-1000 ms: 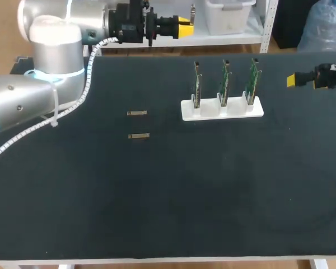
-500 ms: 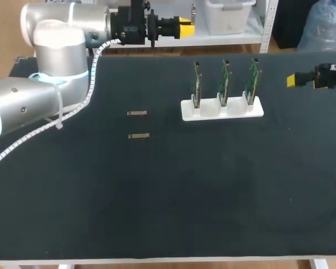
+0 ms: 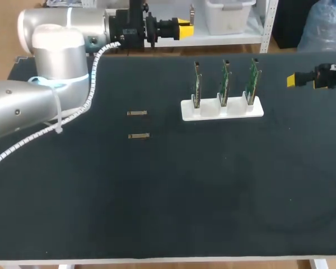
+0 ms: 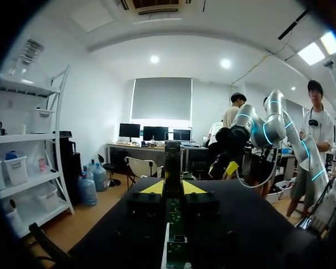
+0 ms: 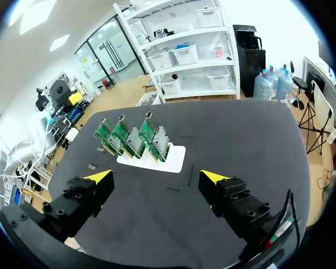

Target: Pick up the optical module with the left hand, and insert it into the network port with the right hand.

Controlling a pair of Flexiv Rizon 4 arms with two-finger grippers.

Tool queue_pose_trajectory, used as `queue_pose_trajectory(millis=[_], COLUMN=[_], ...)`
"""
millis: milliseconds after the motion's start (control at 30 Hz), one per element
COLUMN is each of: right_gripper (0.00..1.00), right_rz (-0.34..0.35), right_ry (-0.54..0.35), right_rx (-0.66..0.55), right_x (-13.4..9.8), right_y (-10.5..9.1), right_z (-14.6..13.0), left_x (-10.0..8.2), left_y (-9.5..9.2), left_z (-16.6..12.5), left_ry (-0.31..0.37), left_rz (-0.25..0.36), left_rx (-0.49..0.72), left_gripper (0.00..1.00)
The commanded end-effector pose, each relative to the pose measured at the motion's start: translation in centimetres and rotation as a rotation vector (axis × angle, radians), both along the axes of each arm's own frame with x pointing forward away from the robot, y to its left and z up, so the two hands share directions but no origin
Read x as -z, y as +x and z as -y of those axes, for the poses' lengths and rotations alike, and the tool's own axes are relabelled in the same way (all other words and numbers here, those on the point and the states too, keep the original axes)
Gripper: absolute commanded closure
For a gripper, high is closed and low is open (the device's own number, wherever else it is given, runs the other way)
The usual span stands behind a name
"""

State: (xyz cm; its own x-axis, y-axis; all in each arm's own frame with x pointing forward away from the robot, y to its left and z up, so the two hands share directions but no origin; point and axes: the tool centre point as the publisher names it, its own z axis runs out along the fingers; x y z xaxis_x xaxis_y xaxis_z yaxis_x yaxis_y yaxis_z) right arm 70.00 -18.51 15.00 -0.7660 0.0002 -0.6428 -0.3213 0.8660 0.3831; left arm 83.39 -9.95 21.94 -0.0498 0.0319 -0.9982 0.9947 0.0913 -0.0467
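Optical modules (image 3: 137, 113) — two small tan metal bars — lie flat on the black table (image 3: 168, 213), well to the left of the white holder (image 3: 252, 110). They lie apart from each other. One is about level with the holder's front, and the second module (image 3: 139, 135) is a little nearer the robot. Each has its long axis running side to side, parallel to the holder's length, with one end toward the holder. Nothing touches either.

The holder carries three green circuit boards (image 3: 224, 84), upright in a row. The ports on them are too small to make out.

Left gripper (image 3: 183, 28): raised beyond the holder's far-left corner, over the table's far edge. It points sideways along the holder's length, not down. Its fingers are drawn together, with a clear gap between the yellow tips in the left wrist view, and they pinch a small metal optical module, which sticks up from the tips.

Right gripper (image 5: 155, 178): off the holder's right end and well apart from it. Its fingers are spread wide and empty.

Key relation: from the left gripper, the modules lie toward the robot, lower, and slightly further left of the holder. The left arm is the nearer one, since the holder stands between the modules and the right gripper.

Judgement — the pick is already done. The coming move calls for the left fingers to stay closed on the held module, and the module to go into a port.
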Motion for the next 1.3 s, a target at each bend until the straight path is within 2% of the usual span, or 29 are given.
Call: queue_pose_trajectory(millis=[33,300,400,1300], right_gripper=[0.00,0.00,0.00,0.00], right_rz=[0.000,0.000,0.000,0.000], right_ry=[0.000,0.000,0.000,0.000], right_rx=[0.000,0.000,0.000,0.000], right_x=[0.0,0.0,0.0,0.0], right_y=[0.0,0.0,0.0,0.0], right_z=[0.0,0.0,0.0,0.0], left_x=[0.1,-0.1,0.0,0.6], left_y=[-0.4,-0.7,-1.1,-1.2], left_z=[0.1,0.5,0.8,1.9], left_ry=[-0.007,-0.009,0.021,0.016], left_rz=[0.001,0.013,0.042,0.017], left_rx=[-0.034,0.006,0.040,0.045], left_gripper=[1.00,1.00,1.00,1.00])
